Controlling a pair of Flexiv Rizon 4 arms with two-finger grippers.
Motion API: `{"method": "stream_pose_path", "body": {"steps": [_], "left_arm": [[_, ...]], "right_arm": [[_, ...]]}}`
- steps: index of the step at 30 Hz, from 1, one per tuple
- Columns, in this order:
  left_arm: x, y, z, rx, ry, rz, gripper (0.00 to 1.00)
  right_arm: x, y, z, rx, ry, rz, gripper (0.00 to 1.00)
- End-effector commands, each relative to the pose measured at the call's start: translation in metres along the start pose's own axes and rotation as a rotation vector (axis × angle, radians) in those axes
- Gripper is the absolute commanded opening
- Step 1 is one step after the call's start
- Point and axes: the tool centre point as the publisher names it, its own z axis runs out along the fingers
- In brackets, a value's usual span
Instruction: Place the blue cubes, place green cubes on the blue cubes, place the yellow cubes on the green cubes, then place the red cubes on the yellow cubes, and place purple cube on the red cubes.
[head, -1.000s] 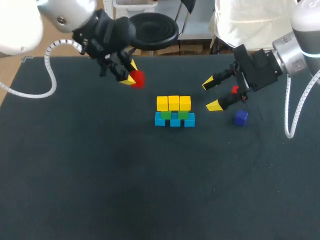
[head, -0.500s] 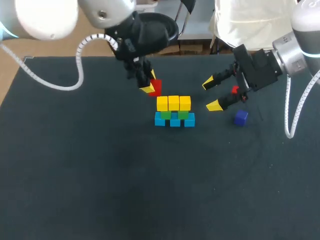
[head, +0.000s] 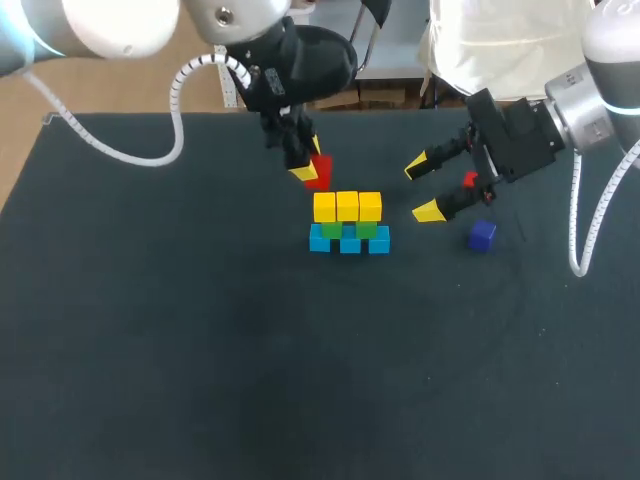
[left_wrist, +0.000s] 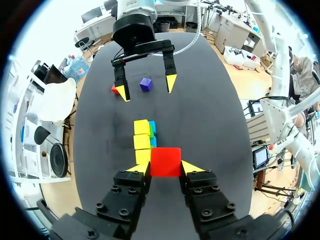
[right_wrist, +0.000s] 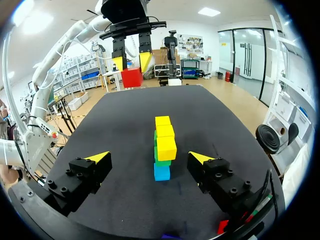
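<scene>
A stack stands mid-table: a row of blue cubes (head: 349, 242), green cubes (head: 348, 229) on them and three yellow cubes (head: 347, 206) on top. My left gripper (head: 308, 170) hangs just behind the stack's left end, shut on a red cube (head: 319, 172). In the left wrist view that red cube (left_wrist: 165, 161) sits between the fingers, with the yellow row (left_wrist: 141, 141) ahead. To the right of the stack my right gripper (head: 422, 190) is open and holds nothing. A second red cube (head: 469, 180) and a purple cube (head: 482, 235) lie by it.
The black table mat (head: 200, 350) spreads wide in front of and left of the stack. In the right wrist view the stack (right_wrist: 165, 142) stands ahead between the open fingers, and the other red cube (right_wrist: 223, 226) lies under the gripper.
My left arm has swung to the right with the red cube, from the table's back left to just behind the stack. The right arm has kept still.
</scene>
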Motion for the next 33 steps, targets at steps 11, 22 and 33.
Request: {"method": "stream_pose_path", "body": {"steps": [11, 22, 33], "left_arm": [[0.0, 0.001, 0.0, 0.002, 0.002, 0.001, 0.0], [-0.009, 0.007, -0.002, 0.08, 0.034, -0.077, 0.0], [-0.013, 0.007, 0.013, 0.126, -0.092, -0.197, 0.0]], "right_arm": [[0.0, 0.001, 0.0, 0.002, 0.001, 0.0, 1.0], [0.0, 0.001, 0.0, 0.002, 0.001, 0.0, 1.0], [0.0, 0.001, 0.0, 0.002, 0.001, 0.0, 1.0]]}}
